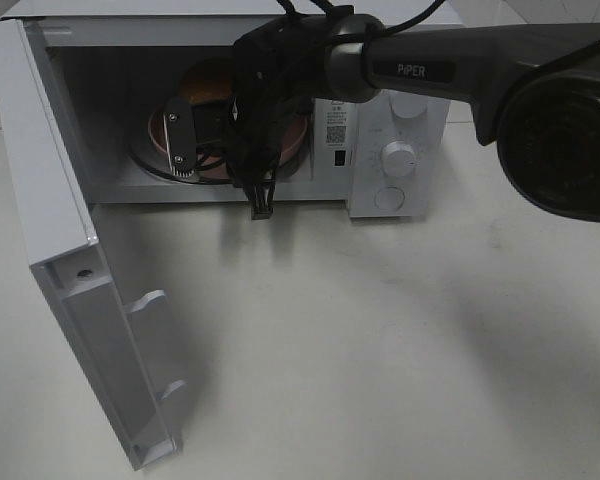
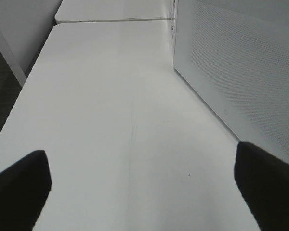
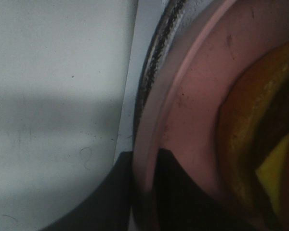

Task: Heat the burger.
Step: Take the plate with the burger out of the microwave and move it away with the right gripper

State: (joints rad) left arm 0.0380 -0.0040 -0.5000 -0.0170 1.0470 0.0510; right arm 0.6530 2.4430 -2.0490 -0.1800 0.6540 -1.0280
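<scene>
Taking the microwave (image 1: 395,160) as the landmark and going left to right: its door (image 1: 75,260) swings wide open off its left side, out over the white desk (image 1: 380,340). Beside the microwave's perforated outer wall the left tool (image 2: 135,187) hangs above bare desk, its two fingers far apart and nothing between them. Inside the microwave's cavity the pink plate (image 1: 160,135) sits on the glass turntable (image 3: 156,53), and the burger (image 1: 205,85) rests on that plate, mostly hidden behind the right arm. The right tool (image 3: 142,187) reaches in through the microwave's opening, and in the wrist view its fingers are pinched on the plate's rim, one finger on each side of the edge. To the right of the cavity the microwave's dials are untouched. Judging by this, the burger is already inside, which is the larger part done; what looks left is letting go of the plate, backing the arm out, shutting the door and turning a dial to start heating.
</scene>
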